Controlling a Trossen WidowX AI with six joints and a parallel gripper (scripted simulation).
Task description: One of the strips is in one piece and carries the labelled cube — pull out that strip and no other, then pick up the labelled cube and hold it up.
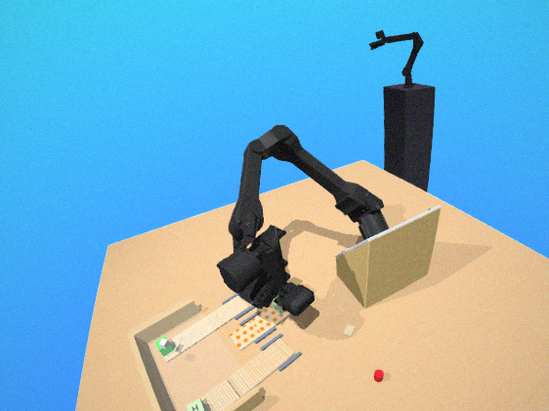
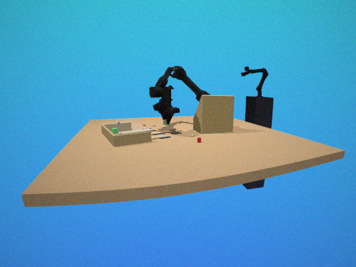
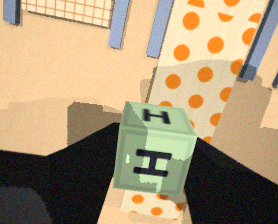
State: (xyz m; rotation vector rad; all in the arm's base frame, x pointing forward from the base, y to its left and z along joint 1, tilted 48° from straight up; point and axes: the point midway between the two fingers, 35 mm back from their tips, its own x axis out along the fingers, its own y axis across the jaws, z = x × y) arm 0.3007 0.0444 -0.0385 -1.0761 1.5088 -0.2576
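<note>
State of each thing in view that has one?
gripper: shut on the held H cube
held H cube: clamped, raised off the table
orange-dotted strip: flat, below the held cube
grid-patterned strip: in two pieces, gap between
other H cube: at the grid strip's far end
red cylinder: upright
</note>
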